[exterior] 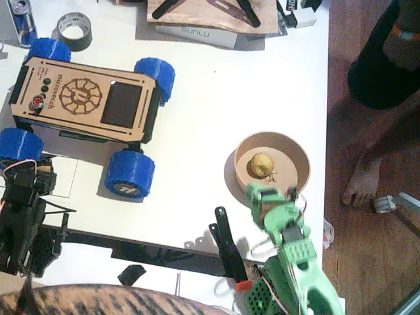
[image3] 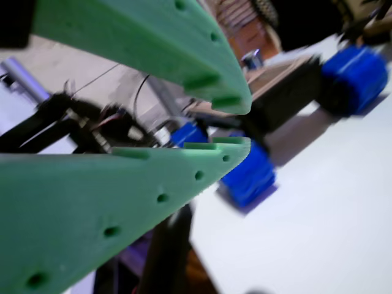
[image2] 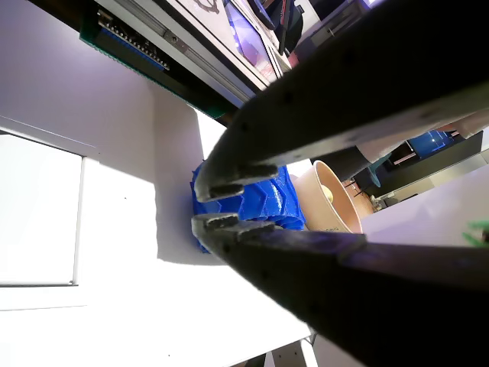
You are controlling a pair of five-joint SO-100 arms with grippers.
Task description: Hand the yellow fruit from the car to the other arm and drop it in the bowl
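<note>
Fruit (exterior: 260, 164) sits inside the bowl (exterior: 298, 147), left of centre, so the drop looks done. Green gripper (exterior: 269, 197) hangs just beside the bowl's near rim, nothing in it; in a wrist view its jaws (image3: 236, 125) are parted by a narrow gap and empty. Black gripper (exterior: 23, 174) is parked at the table's left edge near the car (exterior: 85, 98); in a wrist view its jaws (image2: 221, 206) are almost together, a thin slit between the teeth, holding nothing. Risks from here: the green arm is so close to the rim that a pull-back with any sideways swing could clip the thin wall, shove or tip the bowl, and roll the fruit out. The bowl also sits near the table's right edge, so a hard nudge that way could send it off. The black arm is next to a blue wheel (exterior: 16, 144); careless homing could bump the car. Cannot tell whether the bowl is fixed down.
</note>
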